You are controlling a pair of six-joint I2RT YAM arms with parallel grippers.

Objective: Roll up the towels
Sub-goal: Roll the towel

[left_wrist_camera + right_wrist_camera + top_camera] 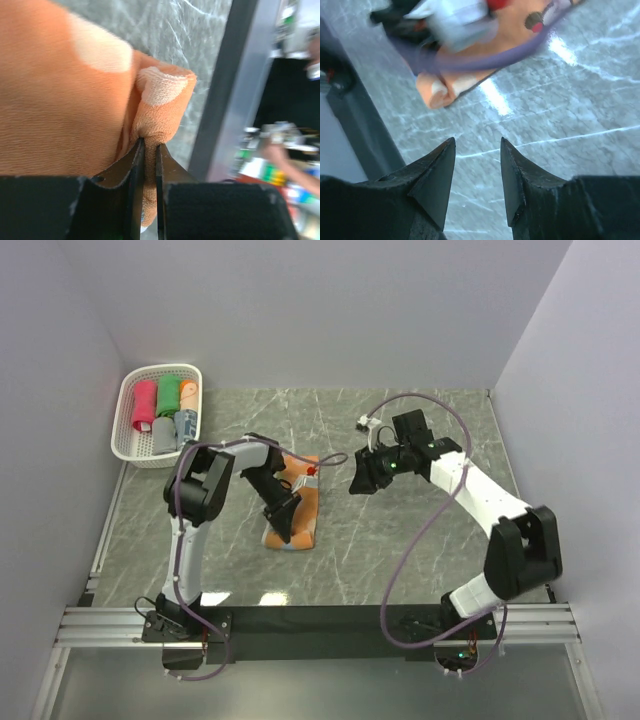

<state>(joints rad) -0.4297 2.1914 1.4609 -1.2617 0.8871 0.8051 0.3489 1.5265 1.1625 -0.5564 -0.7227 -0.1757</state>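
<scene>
Grey marble tabletop (404, 399) fills my overhead view, boxed in by pale walls. A white basket (120, 430) sits at 10 o'clock, holding rolled towels (168, 395) in pink-red, green, orange and grey-blue. Near the table's centre lies the orange towel (308, 502), a long strip running roughly from 1 o'clock down to 7 o'clock. My left gripper (287, 530) is over its near end, at the 7 o'clock tip. On the left wrist camera the left gripper (150, 145) has its 2 jaws pinched almost together on a fold of the orange towel (60, 100), and the cloth, dotted with pale spots, bulges out at 12 o'clock above the fingertips. From the right wrist camera the towel's near end (440, 90) looks curled into a short roll, though that part is blurred and I am only fairly sure. My right gripper (356, 476) hovers at 3 o'clock of the towel's far end, near it but apart. Its jaws are spread with nothing between them, and bare marble shows through the gap. A purple cable (470, 62) crosses the top of that view.
</scene>
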